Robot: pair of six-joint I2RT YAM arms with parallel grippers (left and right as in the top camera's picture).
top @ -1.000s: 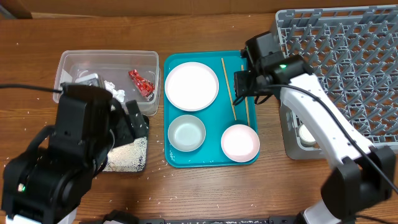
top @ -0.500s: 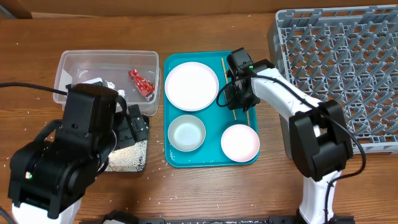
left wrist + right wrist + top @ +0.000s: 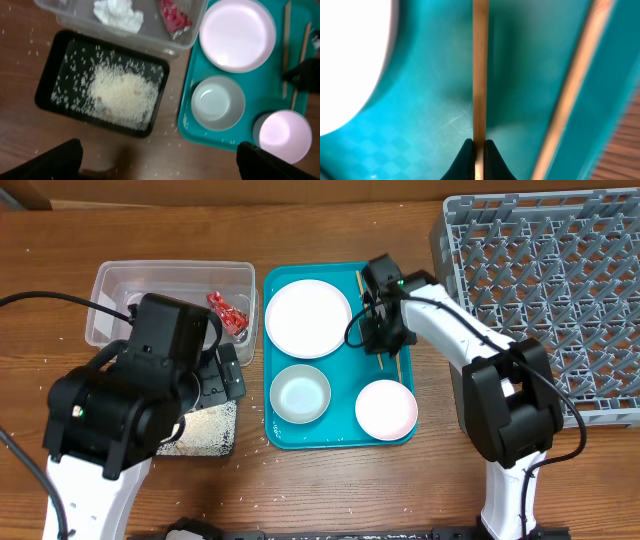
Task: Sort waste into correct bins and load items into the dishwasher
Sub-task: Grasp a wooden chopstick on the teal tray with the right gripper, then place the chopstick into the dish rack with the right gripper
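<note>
My right gripper is down on the teal tray, shut on one wooden chopstick; the second chopstick lies beside it to the right. The white plate, a white bowl and a pale-pink bowl sit on the same tray. My left gripper is open and empty above the table, over the black tray that holds rice. The clear tub holds the red wrapper and the tissue wad. The cup is out of view.
The grey dish rack fills the right rear of the table. Loose rice grains are scattered on the wood around the black tray. My left arm's body hides much of the tub and the black tray from above.
My right arm moved down onto the chopsticks and now grips one. My left arm shifted slightly right and down.
</note>
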